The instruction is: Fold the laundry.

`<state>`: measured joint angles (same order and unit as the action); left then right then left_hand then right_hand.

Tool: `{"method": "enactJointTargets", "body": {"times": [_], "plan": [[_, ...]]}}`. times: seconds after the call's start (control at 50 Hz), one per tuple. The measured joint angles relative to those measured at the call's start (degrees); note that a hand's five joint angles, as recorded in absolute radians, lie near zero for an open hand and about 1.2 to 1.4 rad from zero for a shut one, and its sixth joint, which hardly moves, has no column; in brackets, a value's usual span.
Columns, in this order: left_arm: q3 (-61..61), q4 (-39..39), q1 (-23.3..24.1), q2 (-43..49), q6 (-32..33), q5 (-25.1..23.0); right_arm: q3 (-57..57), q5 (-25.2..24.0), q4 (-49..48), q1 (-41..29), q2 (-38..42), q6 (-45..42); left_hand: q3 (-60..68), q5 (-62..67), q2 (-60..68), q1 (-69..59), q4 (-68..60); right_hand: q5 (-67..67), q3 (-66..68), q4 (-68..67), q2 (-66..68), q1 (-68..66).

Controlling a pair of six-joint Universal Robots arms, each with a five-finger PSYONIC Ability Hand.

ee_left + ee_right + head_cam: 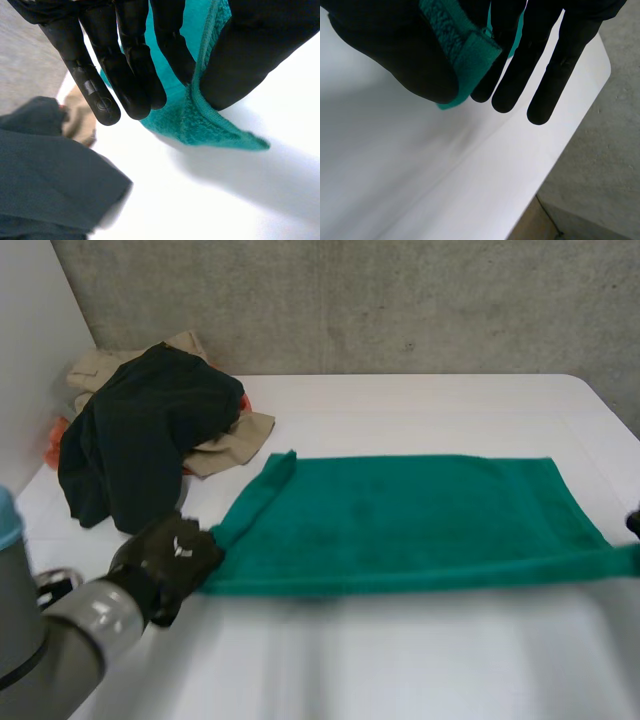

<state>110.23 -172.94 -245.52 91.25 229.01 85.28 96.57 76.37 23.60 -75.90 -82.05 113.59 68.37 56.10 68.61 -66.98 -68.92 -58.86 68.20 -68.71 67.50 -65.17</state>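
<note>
Nearest the head camera, my left arm [70, 625] ends in my left hand [165, 562], closed on the near left corner of the green towel [410, 520]. This towel lies with only its far part on the white table [450, 405], its near edge lifted, with its long axis running across from my left to my right. My right hand [634, 523] sits at the towel's near right corner, so the near long edge is strung between the two hands. Beyond the left hand, well apart from the right, a dark garment [140, 440] is heaped over a beige garment [235, 440]. Left wrist view: straight fingers [125, 75] and the thumb pinch the towel's corner [210, 125] well above the table, the dark garment lying beside. Right wrist view: the thumb [385, 45] presses the hemmed corner [465, 50] against straight fingers, over bare table near its rounded corner. Judgement: the far long edge lies directly away from both hands, so a lengthwise fold would call for both hands to carry the near edge forward together, keeping it taut between them; neither hand is nearer.
</note>
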Motion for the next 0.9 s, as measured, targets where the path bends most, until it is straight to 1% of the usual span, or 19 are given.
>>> {"method": "enactJointTargets", "body": {"times": [0.06, 0.12, 0.18, 0.24, 0.36, 0.44, 0.52, 0.56, 0.58, 0.62, 0.64, 0.7, 0.74, 0.8, 0.9], "plan": [[0.26, 2.63, 0.13, -1.39, -0.1, -0.12, 1.66, -0.54, 0.71, 1.62, -2.16, -2.52, 0.0, 0.0, 0.0, 0.0, 0.0, 0.0, 0.0, 0.0, 0.0, 0.0], [-1.51, 1.11, 0.24, 0.97, -0.36, 0.01, 1.68, -0.96, -1.15, 2.01, -2.02, -1.33, 0.0, 0.0, 0.0, 0.0, 0.0, -0.02, 0.0, 0.0, 0.0, 0.0], [-4.62, -2.82, 0.32, 5.52, -0.58, 0.24, 0.47, -1.05, -4.64, 1.24, 0.46, 1.98, 0.0, 0.0, 0.0, 0.0, 0.0, 0.0, 0.0, 0.0, 0.0, 0.0], [-9.17, -8.1, 0.39, 11.92, -0.67, 0.5, -1.93, -0.62, -9.25, -0.93, 4.94, 6.2, 0.0, 0.0, 0.0, 0.0, 0.0, -0.01, 0.0, 0.0, 0.0, 0.0], [-19.36, -14.64, 0.43, 22.45, -0.29, 0.48, -9.17, 2.18, -15.29, -6.49, 12.69, 10.58, 0.0, 0.0, 0.0, 0.0, -0.01, -0.04, 0.0, 0.0, 0.0, 0.0], [-33.53, -17.97, 0.33, 29.61, 0.0, 0.47, -20.06, 6.67, -19.82, -11.57, 17.15, 13.94, 0.0, 0.0, 0.0, 0.0, -0.04, -0.03, 0.0, 0.0, 0.0, 0.0], [-47.15, -21.12, 0.21, 34.12, -0.13, 0.51, -30.97, 10.33, -26.52, -14.95, 18.54, 19.75, 0.01, 0.0, 0.0, 0.0, -0.05, -0.04, 0.0, 0.0, 0.0, 0.0], [-54.16, -25.0, 0.15, 34.94, -0.55, 0.67, -35.25, 11.54, -31.14, -15.89, 18.22, 23.57, 0.01, 0.0, 0.0, 0.0, -0.05, -0.03, 0.0, 0.0, 0.0, 0.0], [-57.59, -28.16, 0.12, 35.07, -1.05, 0.86, -37.44, 12.14, -34.76, -16.28, 17.56, 26.3, 0.01, 0.0, 0.01, 0.0, -0.05, -0.03, 0.0, 0.0, 0.0, 0.0], [-61.38, -33.14, 0.05, 34.87, -2.0, 1.25, -39.39, 12.7, -39.5, -16.54, 16.32, 29.65, 0.01, 0.0, 0.01, 0.0, -0.05, -0.04, 0.0, 0.0, 0.0, 0.0], [-63.47, -37.08, -0.02, 34.53, -2.87, 1.66, -40.32, 12.95, -43.04, -16.57, 15.14, 31.97, 0.01, 0.0, 0.01, 0.0, -0.05, -0.03, 0.0, 0.0, 0.0, 0.0], [-65.28, -42.89, -0.19, 33.74, -4.45, 2.61, -40.94, 13.03, -48.12, -16.36, 13.04, 35.1, 0.01, 0.42, 0.0, 0.0, -0.06, -0.03, 0.0, 0.0, 0.0, 0.0], [-65.16, -44.88, -0.28, 33.2, -5.32, 3.23, -40.81, 12.89, -50.03, -16.16, 12.02, 36.27, 0.01, 0.59, 0.01, 0.0, -0.06, -0.03, 0.0, 0.0, 0.0, 0.0], [-62.57, -44.56, -0.4, 32.57, -6.49, 3.95, -39.9, 12.24, -49.84, -15.99, 11.85, 36.79, 0.01, 0.59, 0.01, 0.0, -0.06, -0.03, 0.01, 0.0, 0.0, 0.0], [-55.54, -41.85, -0.59, 31.64, -8.38, 4.2, -37.59, 10.15, -46.34, -15.95, 13.21, 36.51, 0.01, 0.59, 0.01, 0.0, -0.06, -0.03, 0.01, 0.0, 0.0, 0.0]]}}
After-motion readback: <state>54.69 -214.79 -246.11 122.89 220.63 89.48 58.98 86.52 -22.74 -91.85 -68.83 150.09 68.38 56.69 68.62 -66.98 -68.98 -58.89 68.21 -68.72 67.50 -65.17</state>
